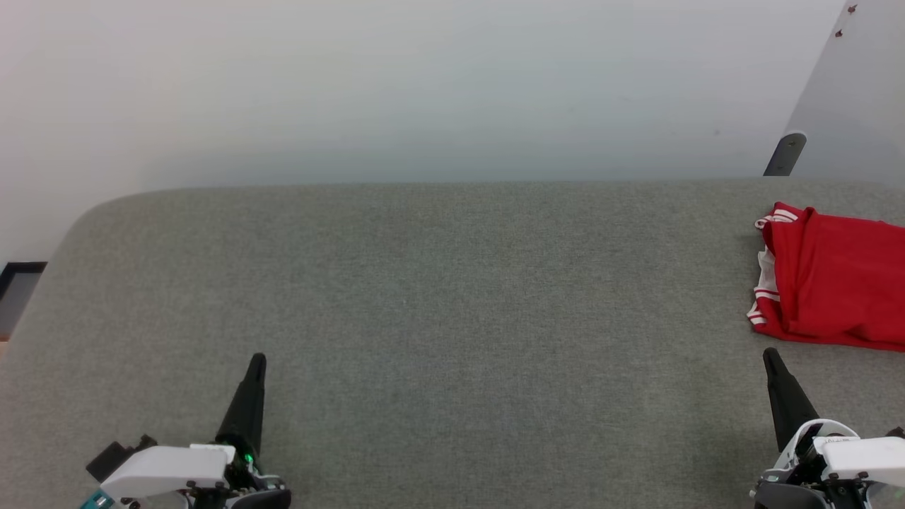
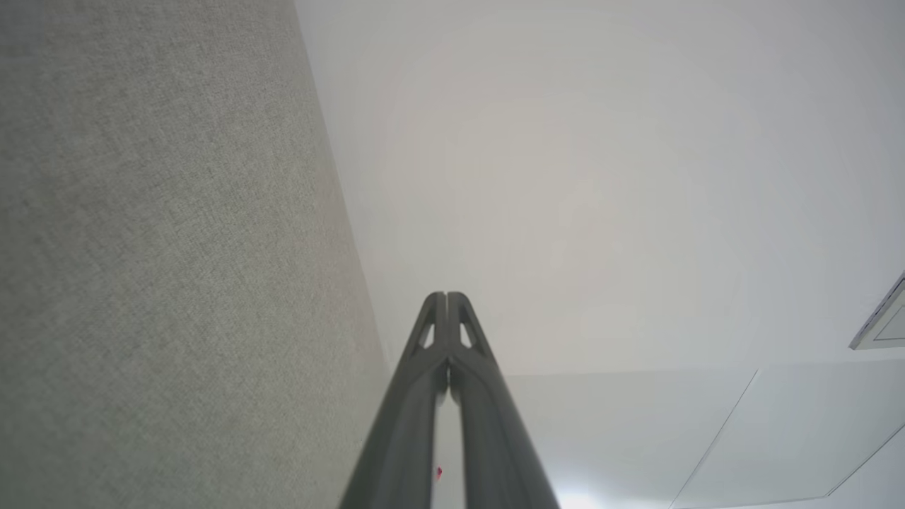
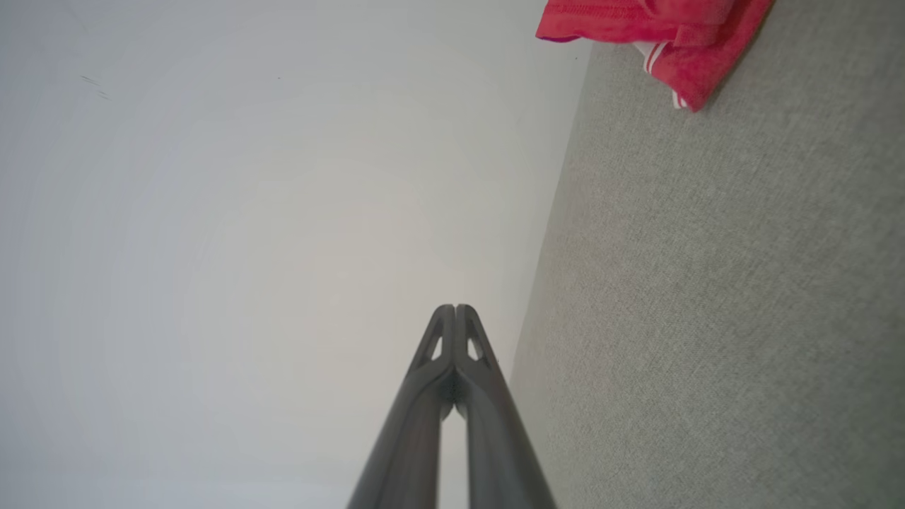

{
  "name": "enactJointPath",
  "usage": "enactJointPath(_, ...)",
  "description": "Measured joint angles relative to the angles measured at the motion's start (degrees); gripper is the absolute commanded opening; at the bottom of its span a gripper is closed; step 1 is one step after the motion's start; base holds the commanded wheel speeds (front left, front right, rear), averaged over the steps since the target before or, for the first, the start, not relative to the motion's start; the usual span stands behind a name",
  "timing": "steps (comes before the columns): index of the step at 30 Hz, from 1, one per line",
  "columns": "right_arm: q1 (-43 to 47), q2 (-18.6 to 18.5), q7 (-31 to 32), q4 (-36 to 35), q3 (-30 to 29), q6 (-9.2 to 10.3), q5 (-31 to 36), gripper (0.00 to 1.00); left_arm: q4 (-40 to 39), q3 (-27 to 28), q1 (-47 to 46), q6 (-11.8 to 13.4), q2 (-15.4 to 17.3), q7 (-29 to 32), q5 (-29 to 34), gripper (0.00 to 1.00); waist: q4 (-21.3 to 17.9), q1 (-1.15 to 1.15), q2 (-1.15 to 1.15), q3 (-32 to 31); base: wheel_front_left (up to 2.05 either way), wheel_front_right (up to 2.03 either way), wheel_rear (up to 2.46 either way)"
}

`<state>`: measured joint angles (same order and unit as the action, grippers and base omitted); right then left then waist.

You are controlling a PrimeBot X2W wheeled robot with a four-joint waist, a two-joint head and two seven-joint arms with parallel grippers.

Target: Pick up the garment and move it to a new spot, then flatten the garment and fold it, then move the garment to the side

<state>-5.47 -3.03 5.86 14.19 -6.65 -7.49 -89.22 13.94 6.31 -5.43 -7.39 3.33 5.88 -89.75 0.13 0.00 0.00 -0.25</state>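
I see the garment [image 1: 831, 283] lying folded over at the right edge of the table [image 1: 424, 297], just beyond the tip of my right tool [image 1: 769, 359], which is closed and empty like the left tool [image 1: 257, 362], so I judge the right arm much nearer.

bare grey tabletop [image 1: 452, 297], garment [image 1: 834, 283] far right

No lettering seems legible here.

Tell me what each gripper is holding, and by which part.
Nothing is held. The left gripper and right gripper are both shut and empty; the garment lies on the table, apart from them.
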Motion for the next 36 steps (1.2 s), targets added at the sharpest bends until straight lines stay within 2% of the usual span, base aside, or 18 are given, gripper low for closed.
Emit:
enactJointPath(8, -0.53, 0.04, 0.71, -0.03, 0.01, 0.01, -3.13, 0.0, 0.09, 0.2, -0.58, 0.0, -0.52, 0.71, -2.55, 0.0, -0.14, 0.0, 0.0, 0.43, 0.0, 0.0, 0.0)
enactJointPath(36, -0.73, 0.05, 0.71, -0.1, 0.01, 0.01, -3.13, 0.0, 0.1, 0.22, -0.6, 0.0, -0.56, 0.71, -2.55, 0.0, -0.13, 0.0, 0.0, 0.43, 0.0, 0.0, 0.0)
